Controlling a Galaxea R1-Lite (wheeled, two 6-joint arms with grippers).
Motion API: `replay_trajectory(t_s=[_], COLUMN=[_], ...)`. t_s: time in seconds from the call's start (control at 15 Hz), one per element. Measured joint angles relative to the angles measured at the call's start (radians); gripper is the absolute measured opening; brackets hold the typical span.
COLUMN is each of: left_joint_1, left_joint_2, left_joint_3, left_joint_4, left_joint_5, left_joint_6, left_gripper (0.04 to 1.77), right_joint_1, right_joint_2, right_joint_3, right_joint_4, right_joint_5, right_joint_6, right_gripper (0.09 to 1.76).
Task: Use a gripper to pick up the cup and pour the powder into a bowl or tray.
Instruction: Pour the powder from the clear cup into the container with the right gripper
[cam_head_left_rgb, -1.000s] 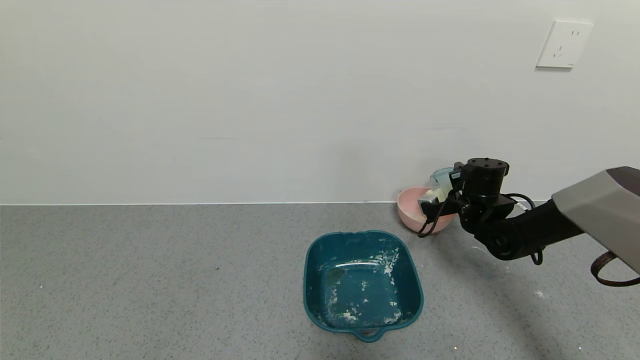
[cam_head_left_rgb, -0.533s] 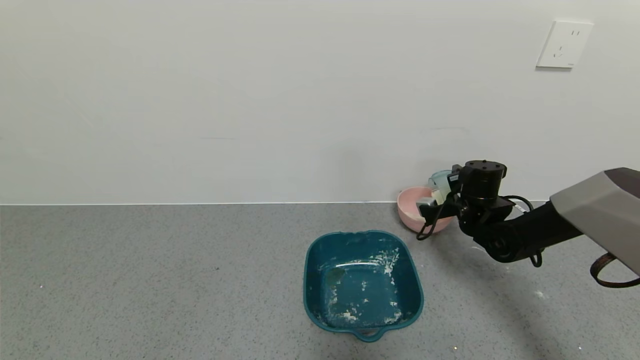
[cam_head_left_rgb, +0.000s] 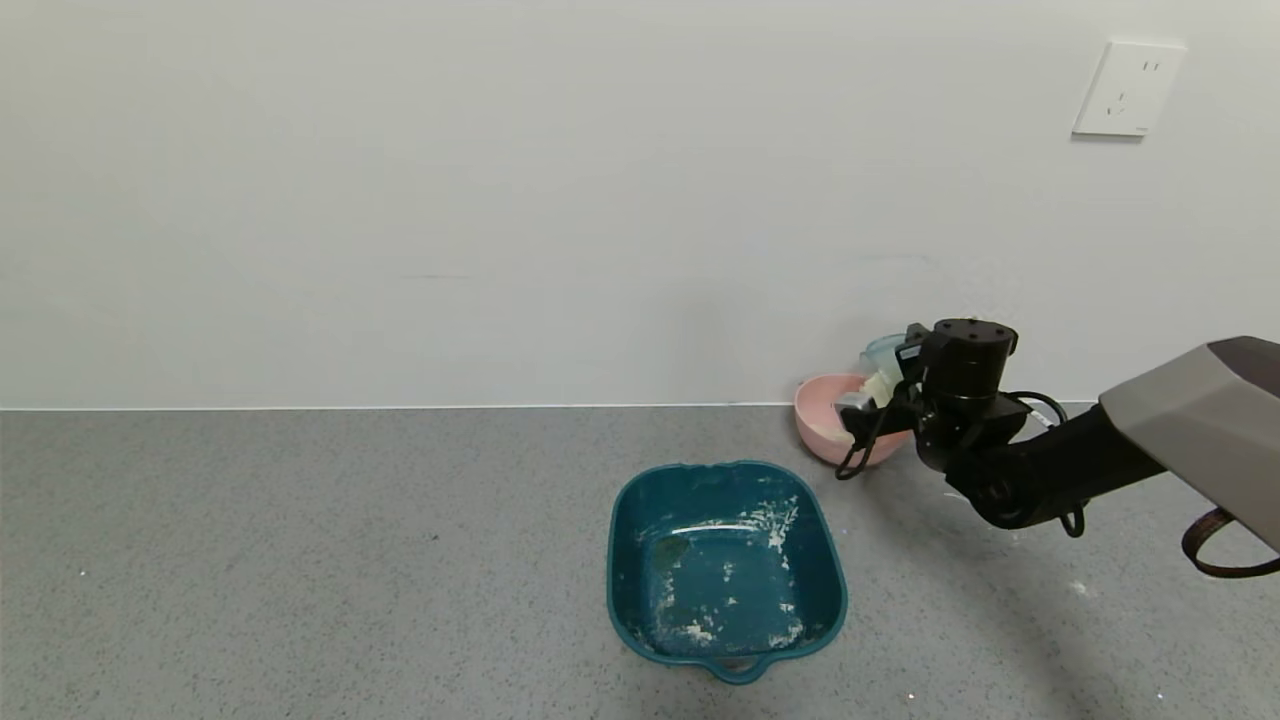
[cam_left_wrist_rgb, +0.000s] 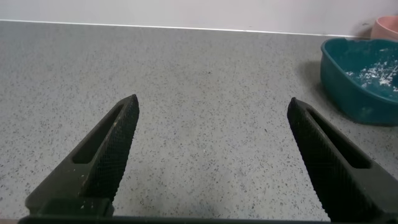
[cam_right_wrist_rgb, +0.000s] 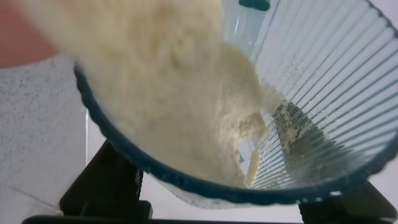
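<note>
My right gripper (cam_head_left_rgb: 880, 385) is shut on the translucent blue-green ribbed cup (cam_head_left_rgb: 884, 358) and holds it tipped over the pale pink bowl (cam_head_left_rgb: 822, 425) at the back right by the wall. In the right wrist view the cup (cam_right_wrist_rgb: 323, 93) fills the frame, lying on its side, with off-white powder (cam_right_wrist_rgb: 174, 99) sliding along its wall toward the rim. A little powder (cam_head_left_rgb: 838, 436) shows inside the bowl. My left gripper (cam_left_wrist_rgb: 211, 106) is open and empty above bare counter, out of the head view.
A dark teal square tray (cam_head_left_rgb: 727, 568) with powder smears sits in front of the bowl; it also shows in the left wrist view (cam_left_wrist_rgb: 360, 78). The wall runs close behind the bowl. A wall socket (cam_head_left_rgb: 1128, 88) is high on the right. Powder specks lie on the grey counter.
The right gripper dipped slightly and came back up over the bowl while the cup stayed tipped. The bowl and tray have not moved.
</note>
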Motion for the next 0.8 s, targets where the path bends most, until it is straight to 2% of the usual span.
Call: replay_trajectory(t_s=[0.6,0.8], left_joint_1=[0.000,0.000], left_joint_2=[0.000,0.000], left_joint_3=[0.000,0.000], left_joint_4=[0.001,0.001], left_joint_5=[0.000,0.000], left_joint_6=[0.000,0.000], left_gripper=[1.72,1.72], right_joint_1=[-0.006,-0.017], right_joint_2=[-0.005,-0.013], right_joint_3=[0.015,0.041], right_joint_4=[-0.003,-0.001], right_joint_5=[0.001,0.003], right_joint_6=[0.012,0.089], right_gripper=[1.34,1.34])
